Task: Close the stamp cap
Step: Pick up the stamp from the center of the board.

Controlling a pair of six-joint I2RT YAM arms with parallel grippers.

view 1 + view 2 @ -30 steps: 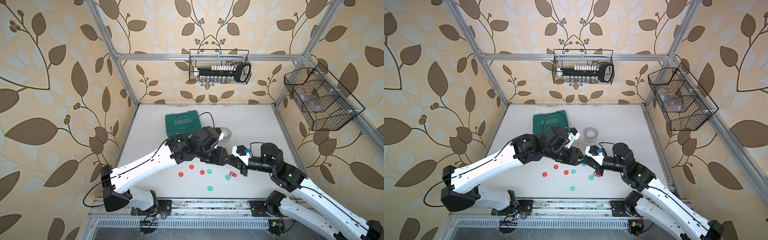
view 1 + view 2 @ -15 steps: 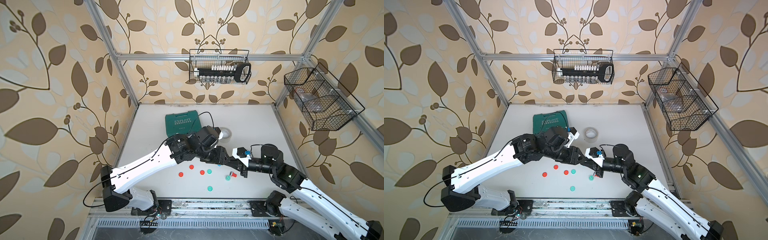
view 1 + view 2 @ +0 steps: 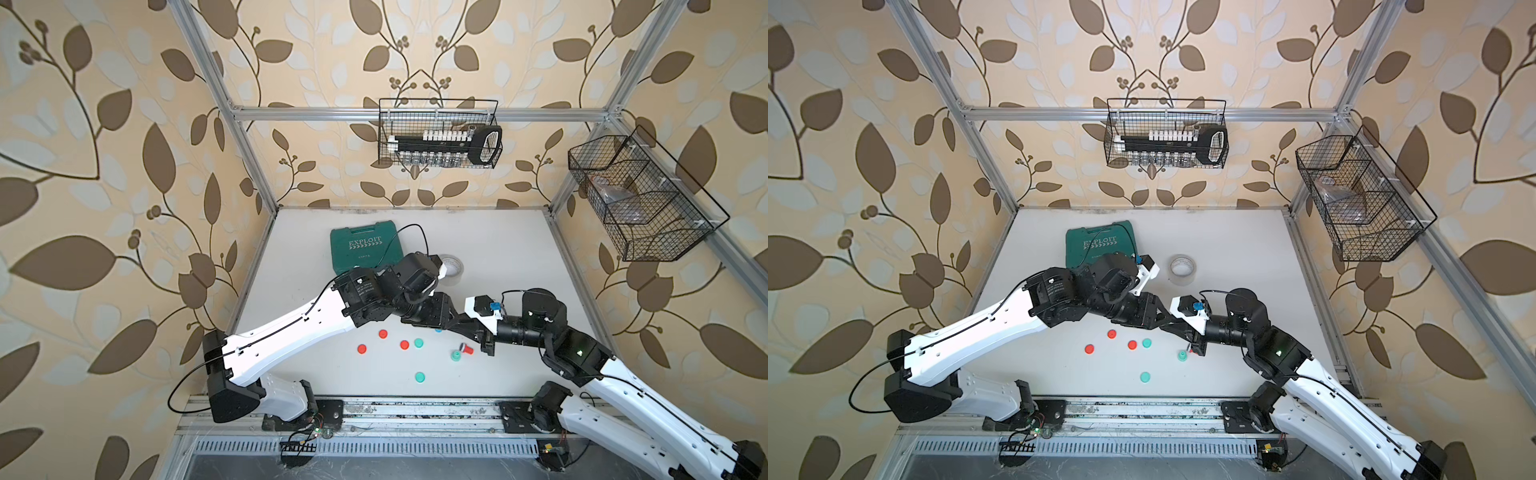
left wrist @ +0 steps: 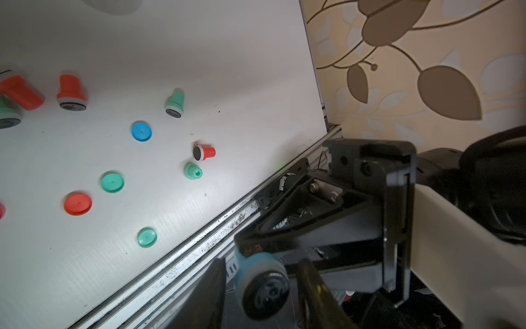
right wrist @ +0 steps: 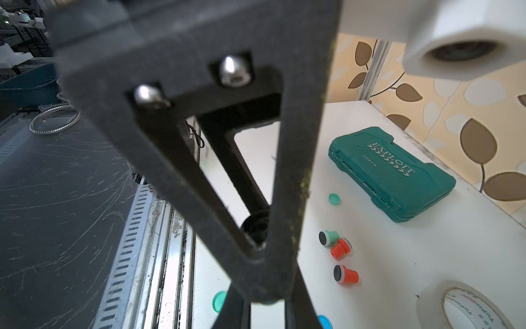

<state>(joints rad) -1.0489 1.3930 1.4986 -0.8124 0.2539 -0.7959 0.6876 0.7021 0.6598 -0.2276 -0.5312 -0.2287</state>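
While the right end effector (image 4: pixel 247 246) is clamped on the narrow handle of the blue stamp (image 4: pixel 263 286), it holds that stamp in the air over the middle of the tabletop (image 3: pixel 498 249), and the left end effector (image 4: pixel 260 265) meets it there from the left. The stamp's long axis runs roughly left to right, along the line between the two arms, with its black face turned toward the left arm. The left jaws stand apart, one on each side of the stamp's wide end, with a gap on both sides; they grip nothing.

The blue cap (image 4: pixel 141 131) lies flat on the tabletop just beneath the meeting point, and neither arm holds it. The empty left arm looks better placed to fetch it, though its flanking jaws suggest it may first take over the stamp.

Counted on the tabletop in the left wrist view are three red stamps (image 4: pixel 71 92) and three green stamps (image 4: pixel 174 103), which makes seven stamps with the blue one. The loose caps are as follows:
- Three red caps (image 3: pixel 382 333) and two green caps (image 3: pixel 420 377) show in both top views.
- A third green cap (image 5: pixel 334 198) near the green case (image 3: pixel 368 249) shows in the right wrist view only.
- The single blue one completes the set.

One roll of tape (image 3: pixel 1182 269) lies beyond the arms, on the far side.
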